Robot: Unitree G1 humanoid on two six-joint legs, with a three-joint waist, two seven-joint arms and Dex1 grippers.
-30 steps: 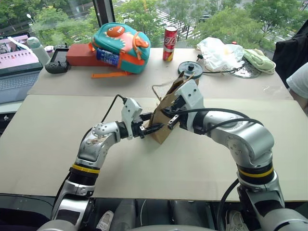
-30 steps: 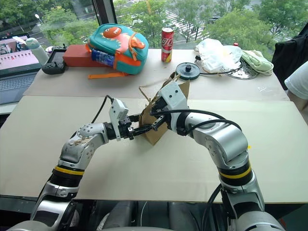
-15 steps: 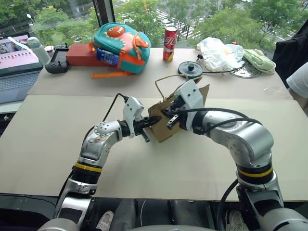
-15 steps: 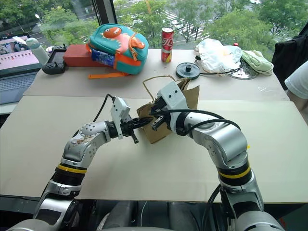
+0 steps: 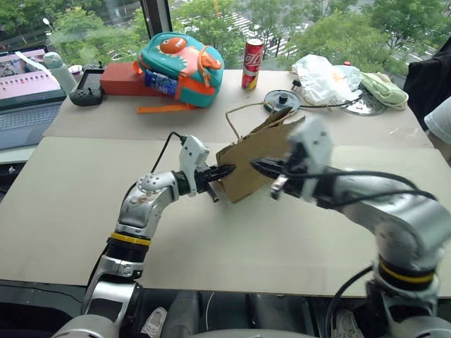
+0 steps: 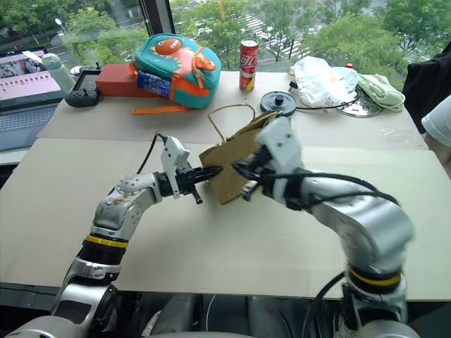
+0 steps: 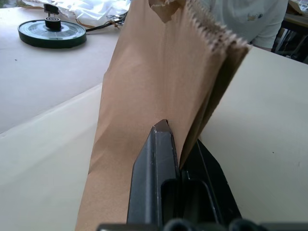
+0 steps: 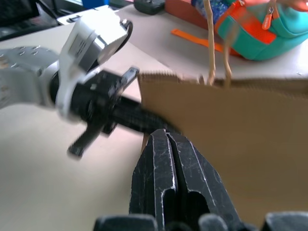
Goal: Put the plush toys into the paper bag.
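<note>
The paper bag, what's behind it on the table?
Behind the paper bag sit a round black disc, a red can and a teal backpack. The bag hides the strip of table right behind it, and its inside cannot be seen.

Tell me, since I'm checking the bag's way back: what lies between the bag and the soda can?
In the left eye view, bare table and the bag's cord handle lie before the can.

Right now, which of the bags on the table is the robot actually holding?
The brown paper bag, pinched at its edge by the left claw. The teal-and-orange backpack and the white plastic bag lie untouched at the far side.
</note>
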